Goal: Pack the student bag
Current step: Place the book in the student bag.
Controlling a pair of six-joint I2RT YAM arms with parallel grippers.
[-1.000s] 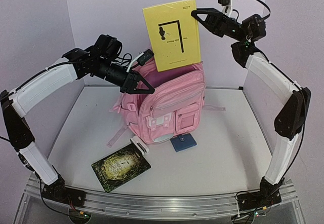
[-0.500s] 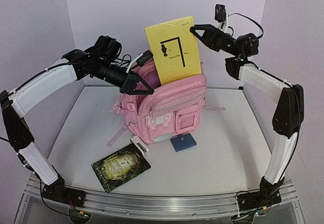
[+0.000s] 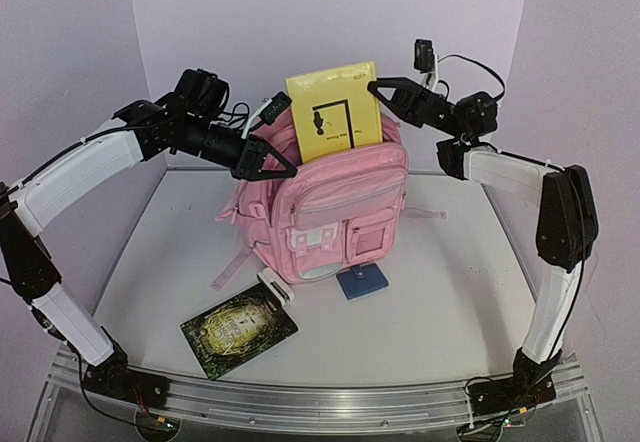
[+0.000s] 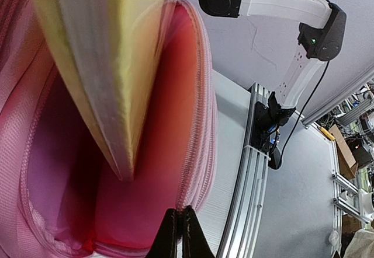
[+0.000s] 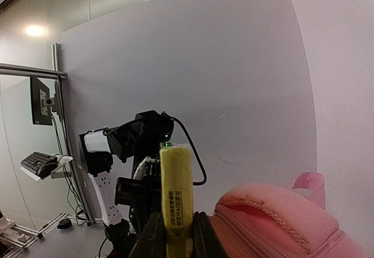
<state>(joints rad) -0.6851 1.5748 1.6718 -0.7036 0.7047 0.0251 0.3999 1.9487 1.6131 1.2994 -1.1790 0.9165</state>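
At the far middle of the table (image 3: 450, 292) stands the bag (image 3: 330, 212), upright, front pockets facing near, its top mouth open. The left gripper (image 3: 288, 169) looks clenched on the mouth's left rim, holding it wide. The right gripper (image 3: 374, 86) grasps the yellow book (image 3: 335, 107) by its top right corner, with the book's lower part already inside the mouth. As I judge it, the book's bottom corner could snag on the lining or zip trim and jam, tipping the bag. Letting go too early could leave the book leaning over the rim. A slipping left grip would let the mouth close on it. Near the bag lie a dark book (image 3: 238, 330) and a blue item (image 3: 362, 282), unpacked.
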